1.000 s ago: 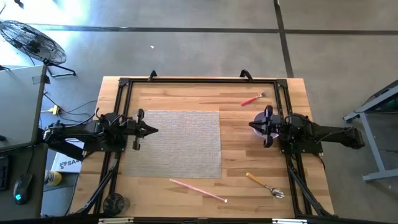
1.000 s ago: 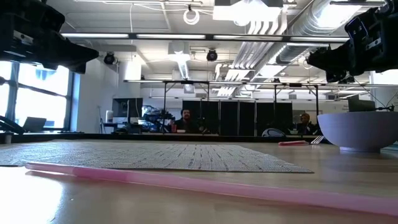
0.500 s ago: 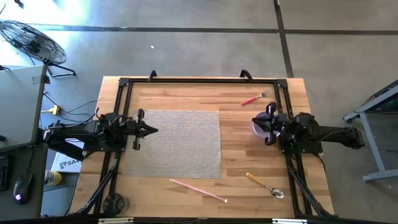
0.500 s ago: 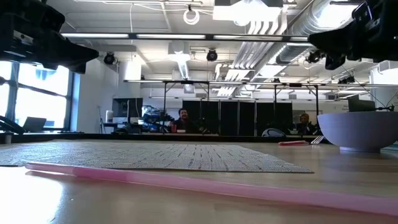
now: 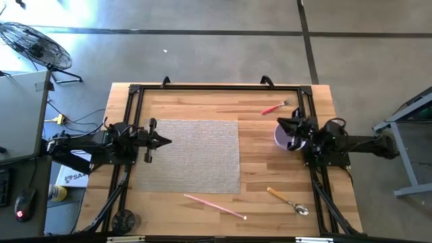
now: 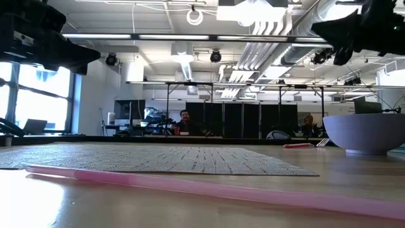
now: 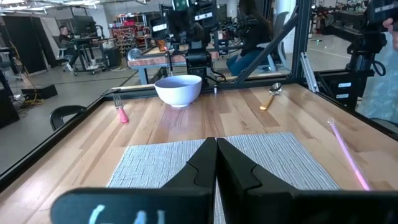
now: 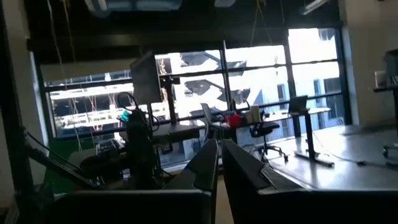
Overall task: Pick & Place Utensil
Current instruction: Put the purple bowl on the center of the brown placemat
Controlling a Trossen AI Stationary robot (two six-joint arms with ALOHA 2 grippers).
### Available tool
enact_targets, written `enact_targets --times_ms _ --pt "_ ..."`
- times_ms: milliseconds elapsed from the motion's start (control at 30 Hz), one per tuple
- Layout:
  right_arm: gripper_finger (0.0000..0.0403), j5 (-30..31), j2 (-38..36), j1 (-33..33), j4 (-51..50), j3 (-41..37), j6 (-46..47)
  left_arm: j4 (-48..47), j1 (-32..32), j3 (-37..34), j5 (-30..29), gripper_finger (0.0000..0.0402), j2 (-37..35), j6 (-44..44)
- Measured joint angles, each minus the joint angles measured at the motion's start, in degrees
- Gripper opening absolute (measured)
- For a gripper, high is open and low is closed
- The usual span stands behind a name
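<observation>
A pink-handled fork (image 5: 273,107) lies near the far right corner, and also shows in the left wrist view (image 7: 120,107). A spoon with an orange handle (image 5: 289,200) lies near the right front. A long pink stick (image 5: 214,206) lies by the near edge. A pale lavender bowl (image 5: 281,137) stands on the wood at the right. My right gripper (image 5: 280,122), shut, hangs above the bowl's far side, with its fingers (image 8: 208,163) aimed up into the room. My left gripper (image 5: 169,141), shut, hovers over the left edge of the grey mat (image 5: 196,155).
The grey woven mat covers the table's middle. A black frame (image 5: 216,88) runs around the table edges. Bare wood lies between the mat and the bowl. People sit at desks in the room beyond (image 6: 185,121).
My right gripper has moved slightly toward the table's far edge and risen, turning at the wrist and tipping its fingers upward. The bowl it had covered from above now shows. The left arm and all utensils have stayed in place.
</observation>
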Motion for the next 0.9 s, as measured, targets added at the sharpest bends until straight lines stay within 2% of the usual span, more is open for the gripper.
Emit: enact_targets --times_ms 233,400,533,633,800,900 --pt "0.0016 12.51 13.85 3.57 -1.07 2.72 6.38 -0.01 0.0 -0.02 -0.02 0.0001 -0.01 0.0" --pt "0.0016 18.04 24.11 4.92 -11.63 11.79 12.45 0.01 -0.01 0.0 -0.02 0.0001 0.01 0.0" --pt "0.0016 19.83 32.0 4.91 -27.75 22.6 20.1 -0.01 0.01 -0.02 -0.03 0.0001 0.01 0.0" --pt "0.0016 19.36 37.87 4.91 -43.99 31.75 27.82 0.01 0.0 0.0 -0.04 0.0001 0.01 0.0" --pt "0.0016 14.45 47.22 4.24 -72.8 46.72 42.91 -0.01 -0.01 -0.02 -0.04 0.0001 -0.01 0.0" --pt "0.0018 10.01 52.22 3.35 -84.85 53.08 47.93 -0.01 0.0 0.0 -0.04 0.0001 0.01 0.0"
